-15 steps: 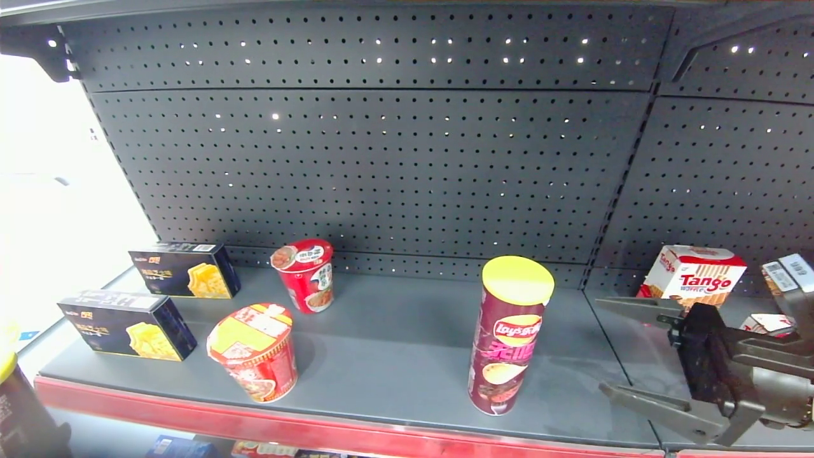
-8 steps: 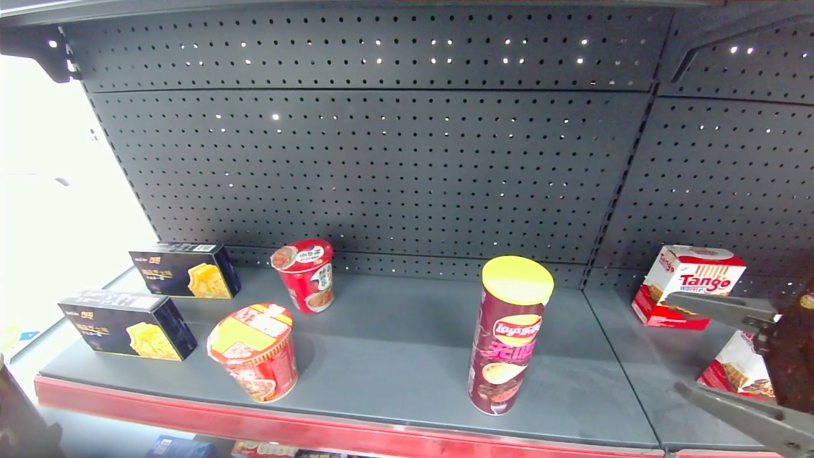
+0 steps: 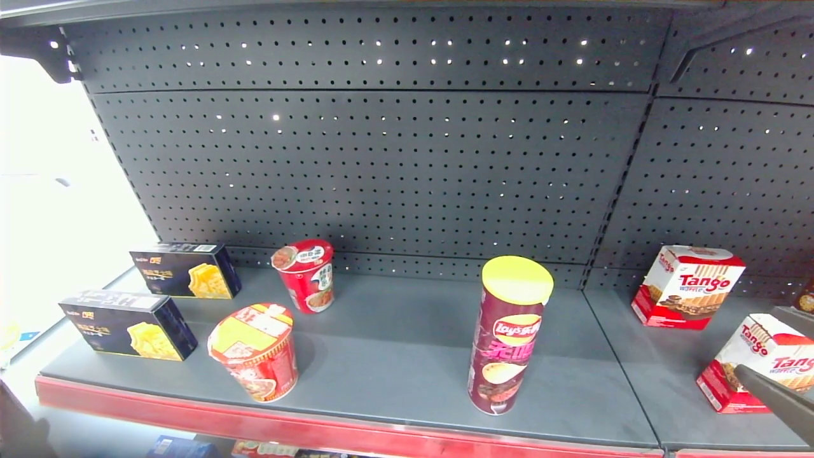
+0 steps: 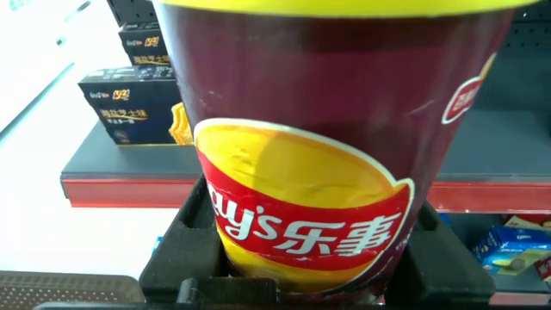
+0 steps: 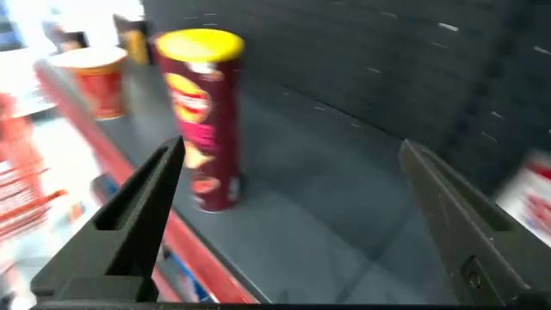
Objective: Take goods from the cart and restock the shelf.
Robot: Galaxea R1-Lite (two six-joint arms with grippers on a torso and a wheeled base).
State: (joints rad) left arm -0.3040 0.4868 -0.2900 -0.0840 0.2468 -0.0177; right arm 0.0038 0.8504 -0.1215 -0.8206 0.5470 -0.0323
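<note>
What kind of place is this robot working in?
Probably a shop aisle: a pegboard-backed shelf with a red front edge holds packaged snacks, namely a chip can, cup noodles and wafer boxes.

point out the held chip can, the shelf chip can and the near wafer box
held chip can (image 4: 320, 185), left wrist view, printed side
shelf chip can (image 3: 506, 356), head view, side wall
near wafer box (image 3: 763, 345), head view, printed face
</note>
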